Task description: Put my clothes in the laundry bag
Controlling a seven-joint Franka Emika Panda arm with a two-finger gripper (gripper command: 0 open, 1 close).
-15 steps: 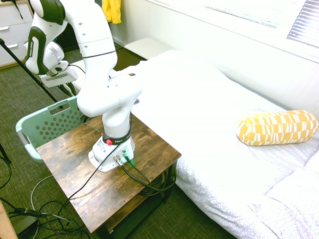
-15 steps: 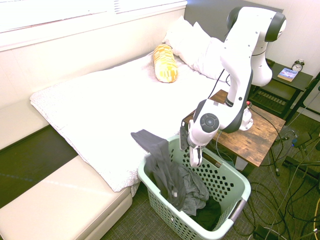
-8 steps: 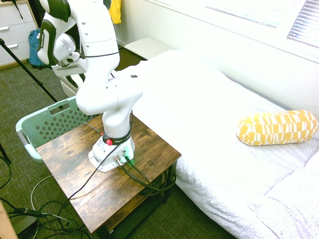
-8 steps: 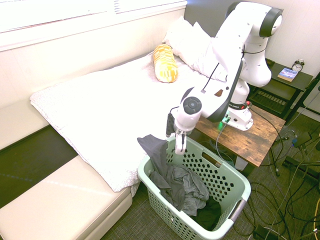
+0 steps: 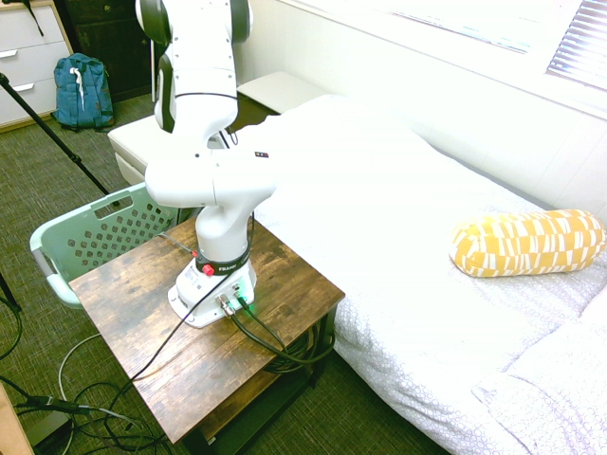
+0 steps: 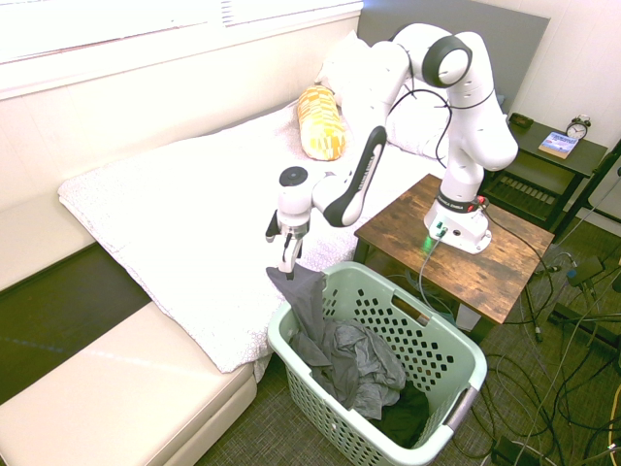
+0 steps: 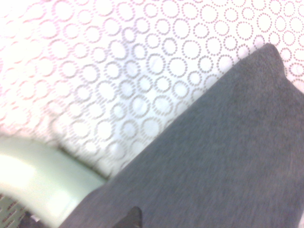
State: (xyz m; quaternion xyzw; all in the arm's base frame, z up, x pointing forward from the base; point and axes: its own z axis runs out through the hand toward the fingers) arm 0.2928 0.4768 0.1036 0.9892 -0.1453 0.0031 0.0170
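White bed [image 6: 194, 214], hand [image 6: 288, 260] open over clothes [image 6: 330, 340]

A white bedspread [image 6: 194, 214] printed with dotted rings lies directly under the gripper. A yellow patterned bolster pillow [image 6: 321, 122] rests well beyond it, near white pillows [image 6: 361, 73]. The wooden side table [image 6: 495, 262] stands off to its side. A blue backpack [image 5: 83, 89] sits far off.

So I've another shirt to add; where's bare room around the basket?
Free: white bedspread between bolster pillow and gripper; wooden table past the arm's base. Crowded: laundry basket, clothes heaped over its bed-side rim.
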